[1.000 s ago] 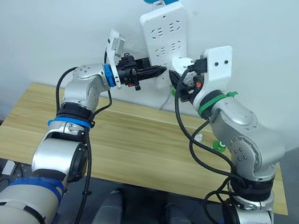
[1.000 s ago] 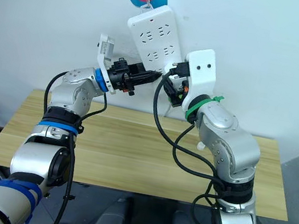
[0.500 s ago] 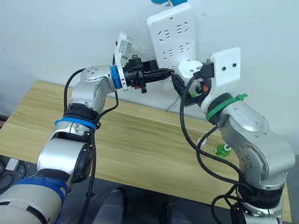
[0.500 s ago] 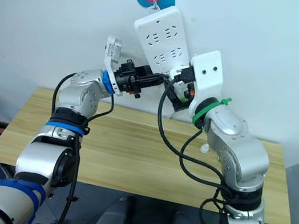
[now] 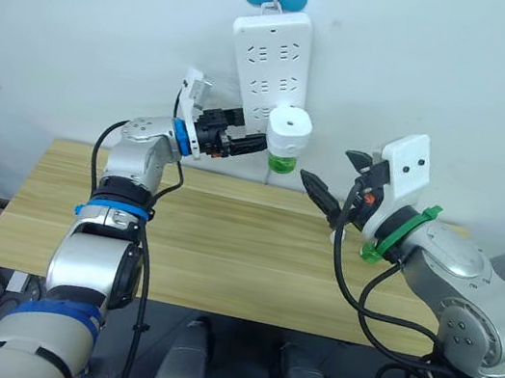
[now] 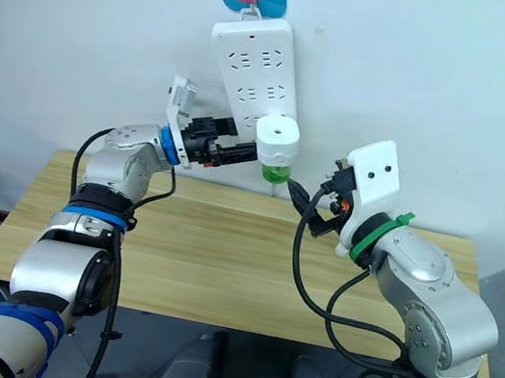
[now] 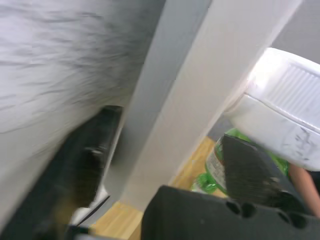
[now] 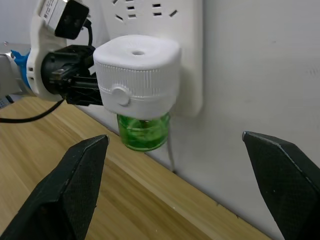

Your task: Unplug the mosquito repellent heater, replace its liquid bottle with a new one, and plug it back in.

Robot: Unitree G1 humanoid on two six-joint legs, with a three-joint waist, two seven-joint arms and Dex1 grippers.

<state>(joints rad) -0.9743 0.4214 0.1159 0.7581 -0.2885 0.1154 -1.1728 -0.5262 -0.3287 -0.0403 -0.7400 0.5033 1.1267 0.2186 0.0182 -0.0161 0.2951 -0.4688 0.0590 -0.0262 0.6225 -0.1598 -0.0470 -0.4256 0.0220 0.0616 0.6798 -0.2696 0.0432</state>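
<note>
Two pincers flank the heater [image 6: 276, 141], plugged into the wall strip [image 6: 259, 63] with a green bottle [image 6: 274, 169]: left pincer [image 6: 244, 152] straddles the strip's edge, right pincer [image 5: 323, 190] spread, apart. Replugging appears done.

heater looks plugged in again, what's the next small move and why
Probably ease the left gripper off the power strip edge. The heater sits in the strip with a green bottle under it, and the right gripper is open and clear of it.
</note>
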